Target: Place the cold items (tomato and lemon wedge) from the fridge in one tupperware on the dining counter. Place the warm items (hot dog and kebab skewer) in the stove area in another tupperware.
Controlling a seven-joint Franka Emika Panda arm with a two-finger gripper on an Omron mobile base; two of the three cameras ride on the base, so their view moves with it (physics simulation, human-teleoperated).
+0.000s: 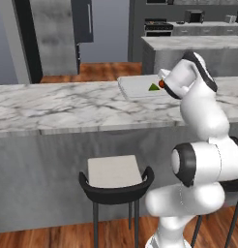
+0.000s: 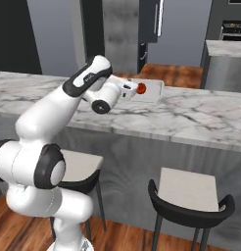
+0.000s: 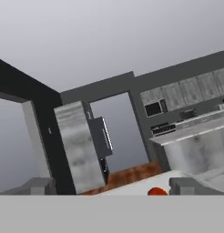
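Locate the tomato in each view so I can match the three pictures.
Left base view: tomato right of centre, at the tray's right end, beside the lemon wedge.
Right base view: tomato upper centre, just past the arm's wrist.
Hand view: tomato at the bottom, right of centre.
Shared landmark: the fridge.

1. The dining counter (image 1: 53,104) has a white marble top with grey veins, smooth and faintly shiny, over a streaky matt grey base.
2. The floor (image 1: 101,71) looks like reddish-brown wood planks.
3. The stool (image 1: 116,181) has a matt pale seat and a black, plastic-looking rim.
4. The tomato (image 2: 141,87) looks smooth and glossy red.
5. The tray (image 1: 140,87) is pale and matt.
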